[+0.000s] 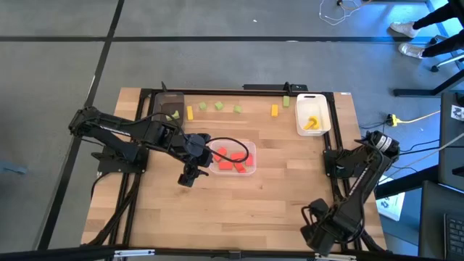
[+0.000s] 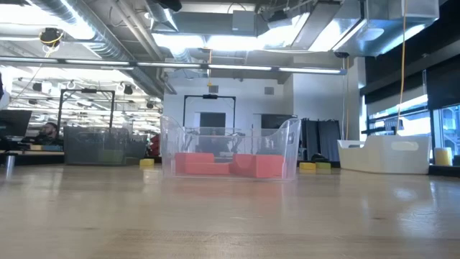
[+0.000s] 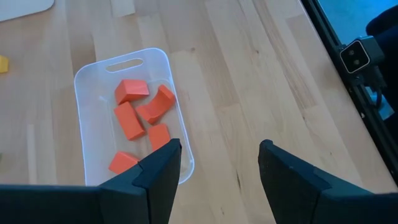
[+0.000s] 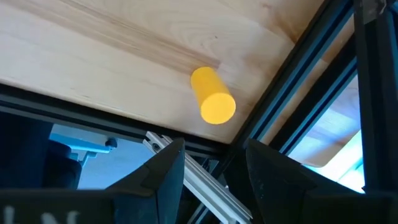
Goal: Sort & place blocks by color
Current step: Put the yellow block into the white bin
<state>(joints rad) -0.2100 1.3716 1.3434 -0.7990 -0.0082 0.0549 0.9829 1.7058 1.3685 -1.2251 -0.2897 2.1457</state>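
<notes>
L gripper [image 1: 190, 176] hung empty, fingers apart, just left of clear tray [image 1: 250, 170] w/ red blocks [image 1: 230, 160] at frame center. R gripper [image 4: 208, 177] parted, empty, lower right; yellow cylinder [image 4: 212, 96] nearby.

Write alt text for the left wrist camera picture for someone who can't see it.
The left pincer, open and empty, hangs over the bare wooden table beside a clear tray. Five red blocks lie in the tray. A yellow block shows at the picture's edge.
</notes>
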